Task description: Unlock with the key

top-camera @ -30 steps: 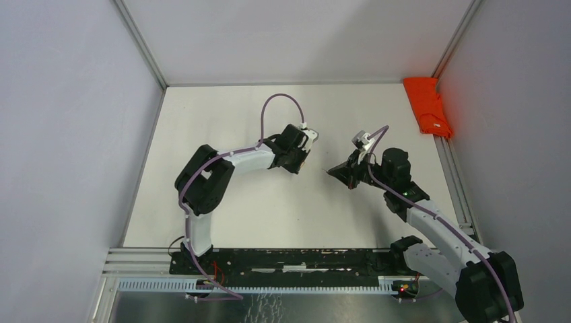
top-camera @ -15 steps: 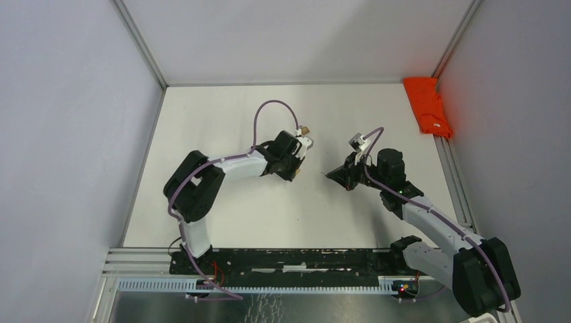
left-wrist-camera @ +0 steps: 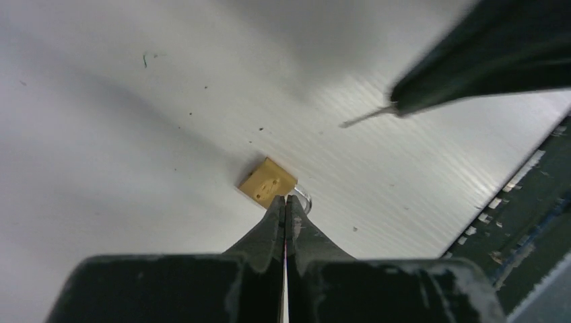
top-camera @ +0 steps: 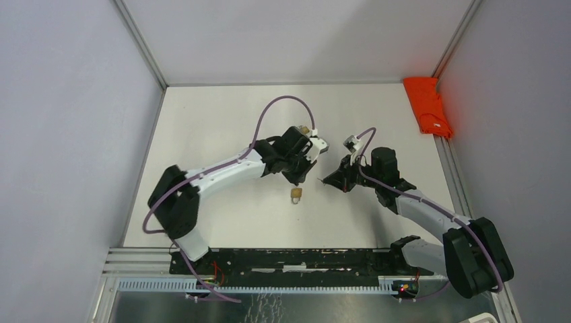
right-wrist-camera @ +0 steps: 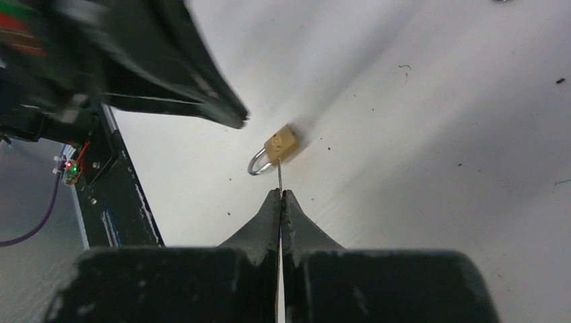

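A small brass padlock (top-camera: pixel 296 195) lies on the white table, its steel shackle (left-wrist-camera: pixel 304 201) pointing toward the near edge. My left gripper (top-camera: pixel 300 179) hovers just above it, shut and empty; in the left wrist view its tip (left-wrist-camera: pixel 284 199) overlaps the padlock (left-wrist-camera: pixel 268 182). My right gripper (top-camera: pixel 330 180) is shut on the key, whose thin blade (right-wrist-camera: pixel 279 176) sticks out of the tip (right-wrist-camera: pixel 280 194) toward the padlock (right-wrist-camera: pixel 281 143). The blade (left-wrist-camera: pixel 367 118) stays in the air, apart from the lock. The key's head is hidden between the fingers.
A folded orange cloth (top-camera: pixel 427 106) lies at the table's far right edge. A black rail (top-camera: pixel 289 259) runs along the near edge between the arm bases. Grey walls enclose the table on the left, back and right.
The padlock now lies on the table below the left gripper; it was at the gripper's fingertips before. The left arm has risen and the right gripper has come down a little.
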`<state>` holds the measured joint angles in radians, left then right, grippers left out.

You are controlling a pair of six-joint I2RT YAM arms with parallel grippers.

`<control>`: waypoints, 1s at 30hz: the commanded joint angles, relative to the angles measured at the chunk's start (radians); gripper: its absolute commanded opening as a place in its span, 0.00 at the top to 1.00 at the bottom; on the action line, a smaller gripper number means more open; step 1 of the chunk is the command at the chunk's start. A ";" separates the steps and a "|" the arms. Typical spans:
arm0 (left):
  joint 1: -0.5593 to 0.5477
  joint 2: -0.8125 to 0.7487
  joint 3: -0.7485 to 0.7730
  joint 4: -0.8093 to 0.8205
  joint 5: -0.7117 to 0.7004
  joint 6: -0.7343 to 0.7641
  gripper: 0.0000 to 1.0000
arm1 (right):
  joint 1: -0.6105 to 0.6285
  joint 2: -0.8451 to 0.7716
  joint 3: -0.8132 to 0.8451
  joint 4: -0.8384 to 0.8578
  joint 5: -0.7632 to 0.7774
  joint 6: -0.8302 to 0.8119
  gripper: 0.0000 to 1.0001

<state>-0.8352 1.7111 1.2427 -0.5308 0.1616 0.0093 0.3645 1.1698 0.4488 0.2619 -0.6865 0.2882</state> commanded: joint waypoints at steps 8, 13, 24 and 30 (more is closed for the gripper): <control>-0.030 -0.170 0.025 -0.070 -0.117 0.010 0.98 | -0.002 -0.071 0.010 -0.011 0.022 0.011 1.00; -0.036 -0.095 -0.022 -0.057 -0.066 -0.179 0.79 | -0.003 -0.170 0.027 -0.154 0.163 -0.045 1.00; -0.059 -0.115 -0.210 0.105 -0.237 -0.306 0.44 | -0.003 -0.279 0.062 -0.251 0.196 -0.072 1.00; -0.101 -0.039 -0.203 0.162 -0.269 -0.330 0.42 | -0.003 -0.297 0.067 -0.258 0.193 -0.077 1.00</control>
<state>-0.9012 1.6199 1.0294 -0.4545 -0.0513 -0.2569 0.3645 0.8951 0.4656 0.0086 -0.5102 0.2295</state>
